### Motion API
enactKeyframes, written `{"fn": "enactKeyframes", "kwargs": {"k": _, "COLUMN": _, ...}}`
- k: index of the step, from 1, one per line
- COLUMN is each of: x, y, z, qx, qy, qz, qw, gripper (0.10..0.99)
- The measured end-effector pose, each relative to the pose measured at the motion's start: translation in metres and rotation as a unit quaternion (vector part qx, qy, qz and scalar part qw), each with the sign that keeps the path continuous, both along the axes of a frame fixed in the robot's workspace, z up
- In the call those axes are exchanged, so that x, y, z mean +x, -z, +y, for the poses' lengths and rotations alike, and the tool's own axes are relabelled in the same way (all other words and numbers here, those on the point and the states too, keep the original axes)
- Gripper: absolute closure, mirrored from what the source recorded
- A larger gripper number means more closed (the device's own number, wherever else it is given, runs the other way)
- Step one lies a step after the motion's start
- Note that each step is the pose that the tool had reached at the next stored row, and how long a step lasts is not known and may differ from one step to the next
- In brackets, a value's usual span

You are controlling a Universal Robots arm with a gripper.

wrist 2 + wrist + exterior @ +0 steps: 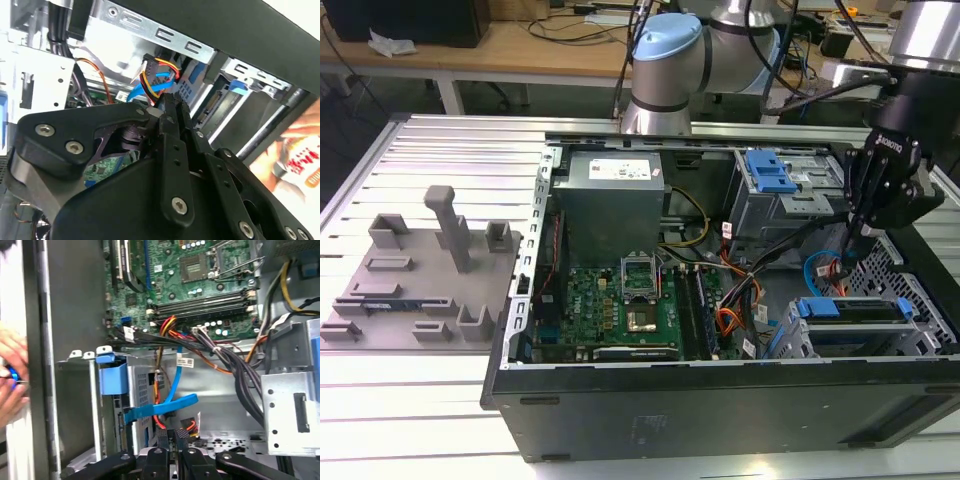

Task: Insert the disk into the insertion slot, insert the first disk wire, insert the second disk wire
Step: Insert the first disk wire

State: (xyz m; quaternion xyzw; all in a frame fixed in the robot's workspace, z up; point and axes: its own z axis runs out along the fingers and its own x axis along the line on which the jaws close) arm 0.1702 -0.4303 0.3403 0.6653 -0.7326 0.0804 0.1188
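The disk [850,308], framed in its blue carrier, lies inside the grey perforated insertion slot [895,275] at the case's front corner, on the exterior view's right. My black gripper [855,235] hangs just behind the slot. In both wrist views the gripper [170,100] [172,435] is shut on a small connector with red, yellow and black wires [156,75]. A flat blue wire [160,407] runs beside it toward the disk's blue carrier [112,380]. The disk's back edge [216,100] is a short gap beyond the fingertips.
A larger grey bay with a blue latch [770,170] stands behind the gripper. Black cable bundles [225,357] cross between the motherboard [620,300] and the cage. A hand [12,375] is outside the case wall. A grey fixture plate [420,270] lies on the exterior view's left.
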Motion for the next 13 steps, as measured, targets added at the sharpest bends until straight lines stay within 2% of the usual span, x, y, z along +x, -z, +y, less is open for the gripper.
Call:
{"fn": "enactKeyframes", "kwargs": {"k": 2, "x": 0.0000, "y": -0.0001, "z": -0.0047, "qx": 0.0126, "qy": 0.000, "qz": 0.0000, "qw": 0.9999, "gripper": 0.922}}
{"fn": "enactKeyframes", "kwargs": {"k": 5, "x": 0.0006, "y": -0.0013, "z": -0.0128, "qx": 0.0154, "qy": 0.000, "qz": 0.0009, "qw": 0.9999, "gripper": 0.922}}
{"fn": "enactKeyframes", "kwargs": {"k": 9, "x": 0.0078, "y": -0.0033, "z": -0.0193, "qx": 0.0157, "qy": 0.000, "qz": 0.0102, "qw": 0.9998, "gripper": 0.922}}
{"fn": "enactKeyframes", "kwargs": {"k": 10, "x": 0.0086, "y": -0.0034, "z": -0.0220, "qx": 0.0167, "qy": 0.000, "qz": 0.0115, "qw": 0.9998, "gripper": 0.922}}
{"fn": "enactKeyframes", "kwargs": {"k": 11, "x": 0.0086, "y": -0.0033, "z": -0.0247, "qx": 0.0188, "qy": 0.000, "qz": 0.0116, "qw": 0.9998, "gripper": 0.922}}
{"fn": "enactKeyframes", "kwargs": {"k": 12, "x": 0.0087, "y": -0.0037, "z": -0.0357, "qx": 0.0253, "qy": 0.000, "qz": 0.0116, "qw": 0.9996, "gripper": 0.922}}
{"fn": "enactKeyframes", "kwargs": {"k": 13, "x": 0.0088, "y": -0.0051, "z": -0.0424, "qx": 0.0293, "qy": 0.000, "qz": 0.0116, "qw": 0.9995, "gripper": 0.922}}
